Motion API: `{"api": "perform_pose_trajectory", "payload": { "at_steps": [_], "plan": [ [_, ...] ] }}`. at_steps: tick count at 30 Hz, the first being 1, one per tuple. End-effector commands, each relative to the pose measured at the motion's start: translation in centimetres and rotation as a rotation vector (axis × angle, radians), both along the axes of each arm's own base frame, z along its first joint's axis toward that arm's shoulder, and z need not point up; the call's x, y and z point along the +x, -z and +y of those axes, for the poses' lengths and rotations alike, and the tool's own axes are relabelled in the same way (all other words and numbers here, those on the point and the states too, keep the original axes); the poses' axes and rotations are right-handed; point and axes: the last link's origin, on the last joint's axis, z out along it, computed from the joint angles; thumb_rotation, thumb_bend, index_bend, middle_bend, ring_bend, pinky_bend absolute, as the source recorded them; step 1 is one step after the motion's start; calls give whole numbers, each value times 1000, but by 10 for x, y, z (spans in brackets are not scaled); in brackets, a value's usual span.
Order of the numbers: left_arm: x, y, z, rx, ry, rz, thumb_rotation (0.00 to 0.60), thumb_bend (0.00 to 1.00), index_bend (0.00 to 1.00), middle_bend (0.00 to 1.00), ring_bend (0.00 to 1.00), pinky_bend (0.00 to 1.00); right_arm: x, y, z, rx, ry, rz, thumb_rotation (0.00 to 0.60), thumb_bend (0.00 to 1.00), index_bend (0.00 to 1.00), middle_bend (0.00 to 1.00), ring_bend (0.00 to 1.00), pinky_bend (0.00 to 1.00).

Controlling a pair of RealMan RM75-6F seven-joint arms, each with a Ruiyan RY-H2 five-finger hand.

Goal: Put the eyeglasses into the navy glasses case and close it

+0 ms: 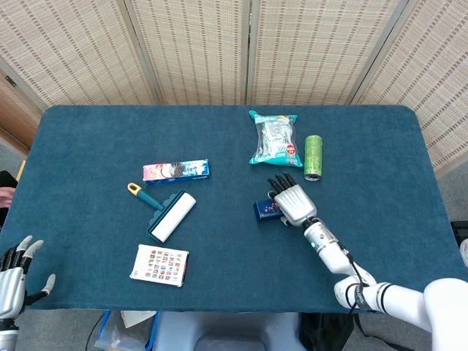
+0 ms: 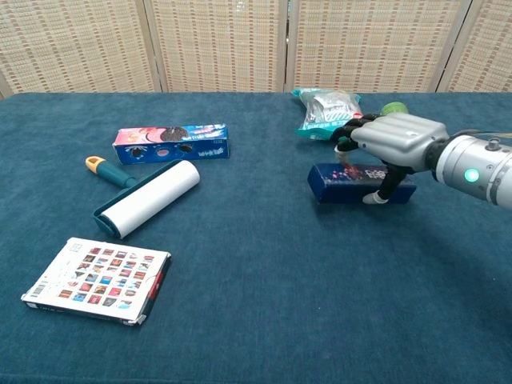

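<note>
The navy glasses case is held closed just above the blue table, right of centre, and shows partly in the head view. My right hand reaches over its right end and grips it, fingers across the top and far side, thumb on the near side. From above, the right hand hides most of the case. My left hand hovers off the table's front left corner, fingers spread and holding nothing. No eyeglasses show in either view.
A green can and a teal snack bag lie behind the case. Further left are a cookie box, a lint roller and a flat printed box near the front edge.
</note>
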Motion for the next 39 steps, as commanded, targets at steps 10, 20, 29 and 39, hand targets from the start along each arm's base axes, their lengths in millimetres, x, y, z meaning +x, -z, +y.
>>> {"api": "perform_pose_trajectory", "payload": {
  "at_steps": [10, 20, 29, 39],
  "plan": [
    [8, 0, 13, -14, 40, 22, 600, 331, 138, 53, 63, 0, -26, -73, 35, -162, 54, -154, 600, 194, 0, 6, 0, 0],
    [24, 3, 32, -36, 88, 62, 600, 331, 138, 53, 63, 0, -95, -146, 102, -385, 189, -254, 600, 286, 173, 152, 1, 12],
    [39, 1, 44, 60, 124, 85, 600, 331, 140, 52, 63, 0, -144, -178, 172, -412, 345, -274, 600, 288, 193, 167, 7, 61],
    [47, -1, 46, 101, 143, 92, 600, 331, 140, 53, 64, 0, -151, -183, 200, -419, 338, -332, 600, 288, 200, 167, 7, 61]
  ]
}}
